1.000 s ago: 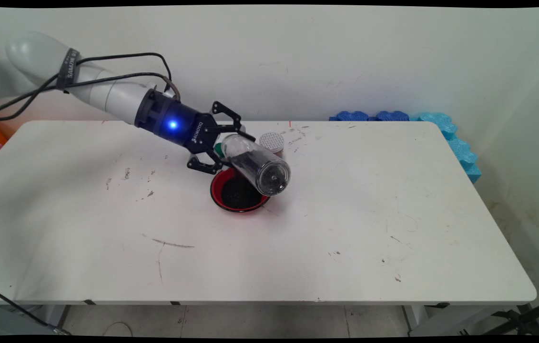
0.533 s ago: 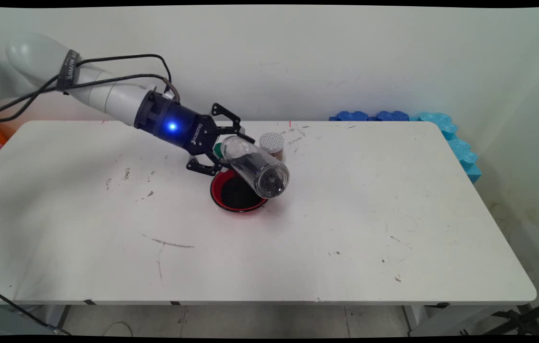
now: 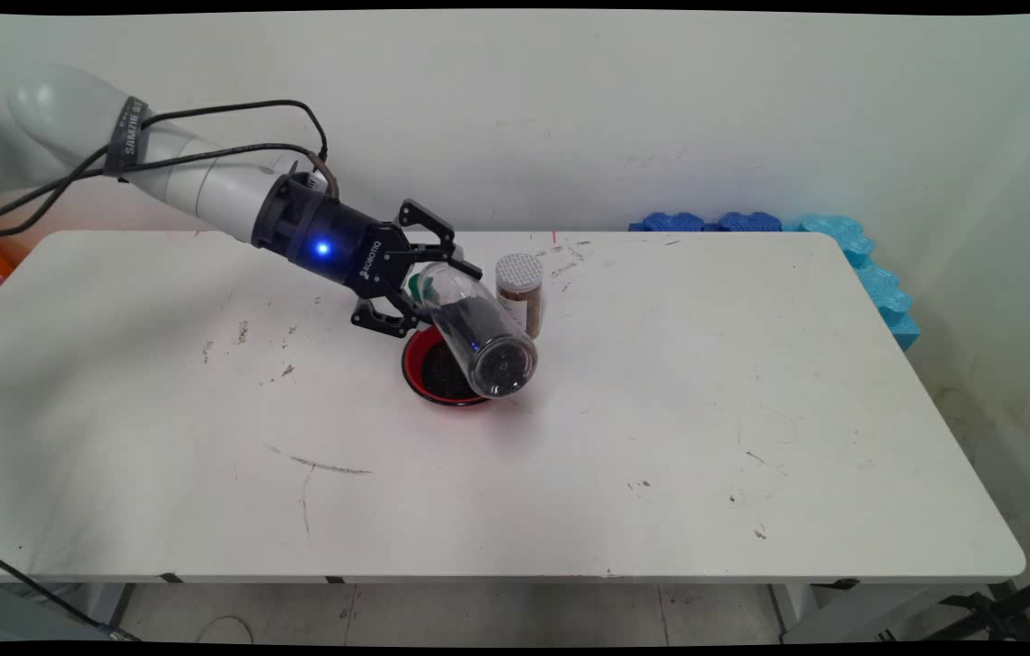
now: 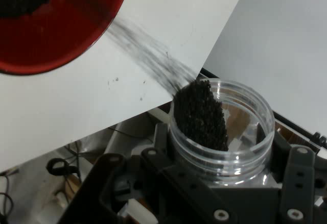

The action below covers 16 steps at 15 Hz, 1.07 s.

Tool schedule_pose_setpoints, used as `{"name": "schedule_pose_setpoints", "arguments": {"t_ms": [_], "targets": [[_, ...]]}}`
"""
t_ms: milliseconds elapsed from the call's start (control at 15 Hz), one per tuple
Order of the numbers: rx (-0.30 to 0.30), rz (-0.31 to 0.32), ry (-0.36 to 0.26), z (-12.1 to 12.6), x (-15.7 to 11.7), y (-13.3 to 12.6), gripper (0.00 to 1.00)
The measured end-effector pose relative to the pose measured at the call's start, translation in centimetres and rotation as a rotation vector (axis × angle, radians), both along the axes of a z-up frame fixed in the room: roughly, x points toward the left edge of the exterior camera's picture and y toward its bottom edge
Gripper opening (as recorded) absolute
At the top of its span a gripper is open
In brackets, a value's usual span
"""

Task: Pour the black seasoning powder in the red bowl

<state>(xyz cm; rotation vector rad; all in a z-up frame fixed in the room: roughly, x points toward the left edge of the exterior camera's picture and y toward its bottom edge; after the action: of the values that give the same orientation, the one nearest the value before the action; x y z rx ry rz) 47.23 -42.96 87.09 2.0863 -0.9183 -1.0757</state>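
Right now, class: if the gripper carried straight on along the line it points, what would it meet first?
The gripper, shut on the clear jar, points down and to the right. Probably the table top to the right of the red bowl comes first, though depth is unclear.

A scuffed white worktop [image 3: 751, 437] is seen now, streaked with dark marks. A small brown-filled jar [image 3: 520, 293] with a perforated lid is stood upright toward the far side. Blue foam pieces [image 3: 833, 230] are piled round the far right corner.

The tilted jar [image 3: 476, 328] hides part of the red bowl [image 3: 419, 364] — and the hand view's edge cuts that bowl off, falling grains [image 4: 148, 55] blurred.
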Motion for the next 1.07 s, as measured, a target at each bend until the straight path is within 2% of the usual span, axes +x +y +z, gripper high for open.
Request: {"name": "schedule_pose_setpoints", "arguments": {"t_ms": [1067], "targets": [[-0.359,-0.177,-0.102,0.19,-0.47,-0.7,0.0]]}}
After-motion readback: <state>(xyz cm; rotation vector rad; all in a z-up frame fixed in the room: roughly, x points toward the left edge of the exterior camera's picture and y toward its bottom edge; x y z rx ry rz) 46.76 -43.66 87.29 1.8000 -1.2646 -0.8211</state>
